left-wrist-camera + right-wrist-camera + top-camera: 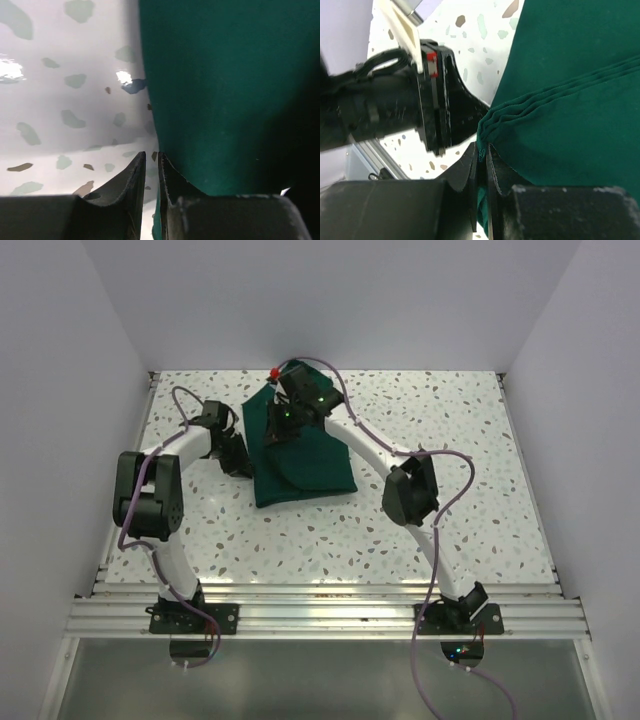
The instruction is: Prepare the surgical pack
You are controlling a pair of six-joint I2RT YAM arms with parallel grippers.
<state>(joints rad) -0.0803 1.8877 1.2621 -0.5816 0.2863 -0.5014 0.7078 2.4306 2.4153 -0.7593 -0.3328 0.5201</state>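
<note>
Now: right hand (pixel 482 150) clamped on folded green cloth (pixel 305 465) edge, left hand slightly open at its edge; contents hidden.

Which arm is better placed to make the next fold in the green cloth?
Right, probably: the right tool is pinched on the layered edge of the green cloth, near its far end. The left tool sits at its left edge, grip unclear.

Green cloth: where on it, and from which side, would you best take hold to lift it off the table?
Grip a thin edge, not the flat middle: the green cloth lies flat on the table except where the right tool holds it up, so only its borders suit a pinch. Come in low from the side, as the right tool does at the layered fold.
</note>
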